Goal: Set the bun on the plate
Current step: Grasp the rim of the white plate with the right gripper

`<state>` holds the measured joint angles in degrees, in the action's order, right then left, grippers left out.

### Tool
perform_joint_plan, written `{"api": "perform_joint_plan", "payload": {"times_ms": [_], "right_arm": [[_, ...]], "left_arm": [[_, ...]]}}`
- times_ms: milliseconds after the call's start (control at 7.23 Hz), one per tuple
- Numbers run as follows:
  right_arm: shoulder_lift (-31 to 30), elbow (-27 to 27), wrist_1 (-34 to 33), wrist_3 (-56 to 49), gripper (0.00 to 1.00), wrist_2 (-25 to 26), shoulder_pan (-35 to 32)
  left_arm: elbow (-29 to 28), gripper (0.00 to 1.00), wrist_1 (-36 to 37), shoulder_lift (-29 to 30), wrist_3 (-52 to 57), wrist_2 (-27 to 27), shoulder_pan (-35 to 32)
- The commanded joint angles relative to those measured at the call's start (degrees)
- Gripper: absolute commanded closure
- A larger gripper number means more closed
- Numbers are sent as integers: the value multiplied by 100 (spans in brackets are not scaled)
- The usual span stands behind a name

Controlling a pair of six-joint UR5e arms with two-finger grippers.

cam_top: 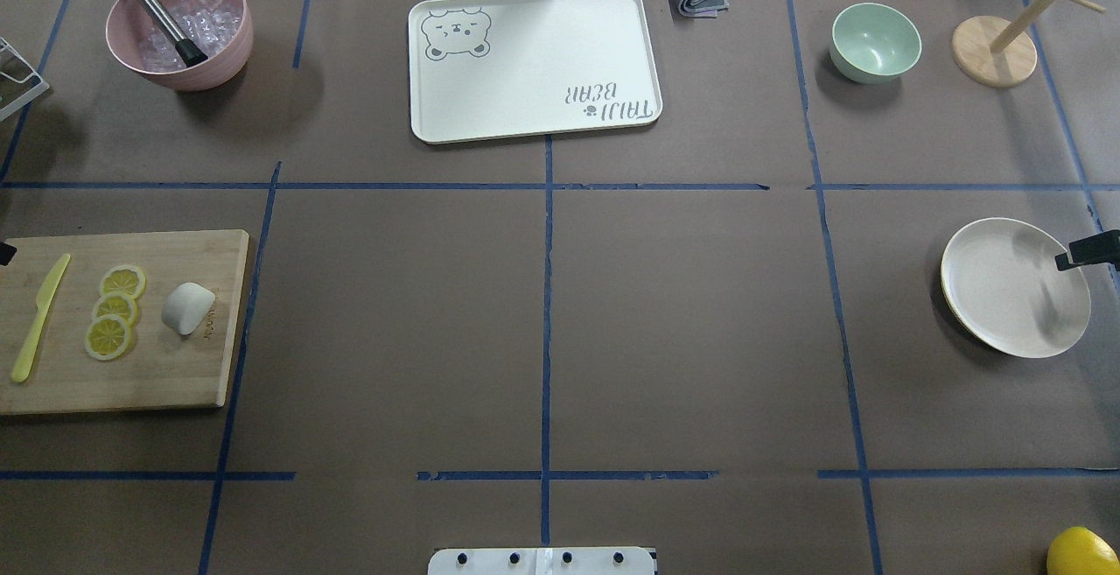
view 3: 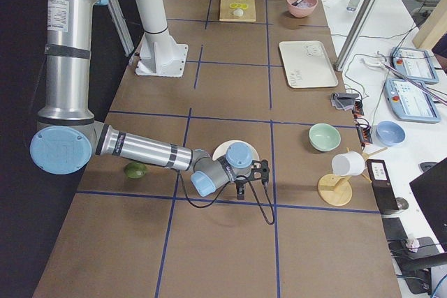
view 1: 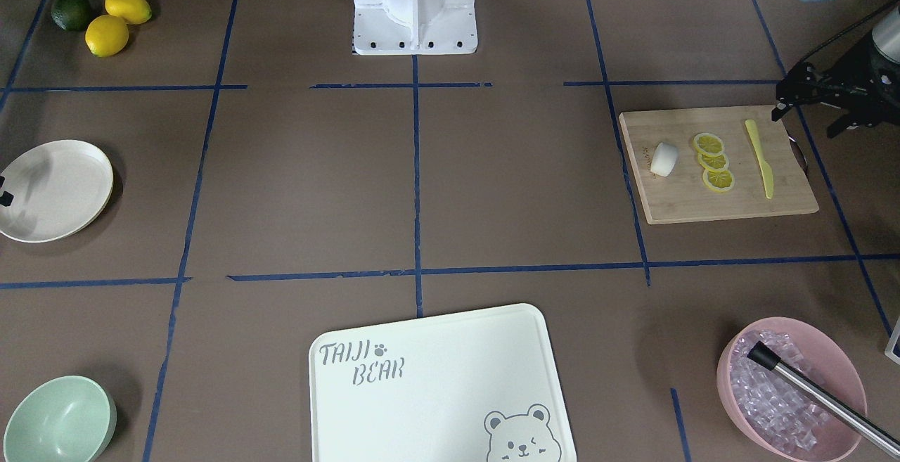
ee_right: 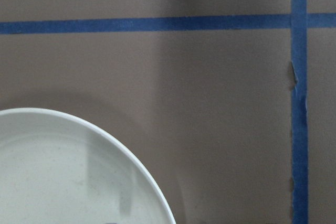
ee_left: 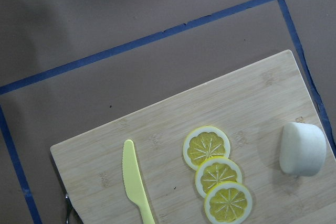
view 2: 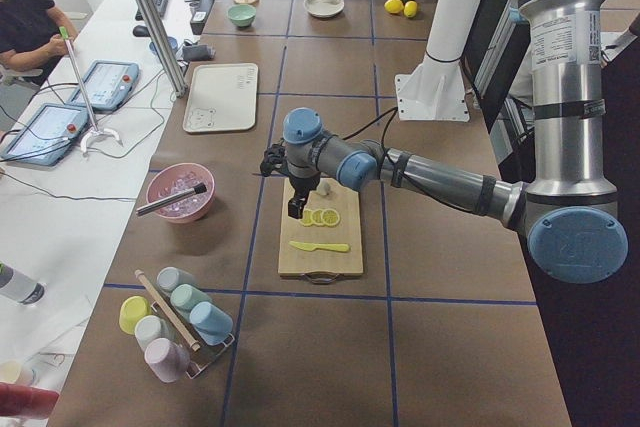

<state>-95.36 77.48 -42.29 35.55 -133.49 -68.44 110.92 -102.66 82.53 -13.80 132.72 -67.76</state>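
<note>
The tabletop (cam_top: 682, 312) is covered in brown paper, gridded with blue tape lines (cam_top: 547, 295). Along one long side of the tabletop runs a white desk (view 2: 60, 217). An aluminium post (view 2: 150, 17) rises at the seam, and a person (view 2: 25, 12) sits beyond it. The light is even.

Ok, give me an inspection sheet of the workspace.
Surface: brown-covered table, blue tape grid.
Job's things: bun on the cutting board, ungripped; plate bare, across the table.
Clutter: lemon slices and yellow knife beside the bun; bear tray, green bowl, pink ice bowl.
Grippers: left gripper at the board, right gripper by the plate; both open.
Cables: cable loops off the right wrist.
Surroundings: person seated at the side bench.
</note>
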Motion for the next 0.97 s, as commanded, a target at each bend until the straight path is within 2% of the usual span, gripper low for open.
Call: {"api": "perform_joint_plan", "payload": {"times_ms": [0, 138, 277, 415, 692, 830], "right_arm": [[-1, 13, 89, 137, 27, -19, 50], [-1, 22, 98, 128, 64, -28, 50], [-1, 39, 107, 111, 96, -54, 58], [-1, 31, 246, 128, 100, -81, 67], [-9, 48, 370, 233, 100, -238, 59], [-44, 13, 762, 260, 100, -396, 59]], "left_arm": [[0, 0, 0, 0, 0, -1, 0], [0, 0, 0, -9, 0, -1, 0], [0, 0, 0, -9, 0, -1, 0], [0, 0, 0, -9, 0, -1, 0], [0, 0, 0, -9, 0, -1, 0], [0, 0, 0, -9, 0, -1, -9]]}}
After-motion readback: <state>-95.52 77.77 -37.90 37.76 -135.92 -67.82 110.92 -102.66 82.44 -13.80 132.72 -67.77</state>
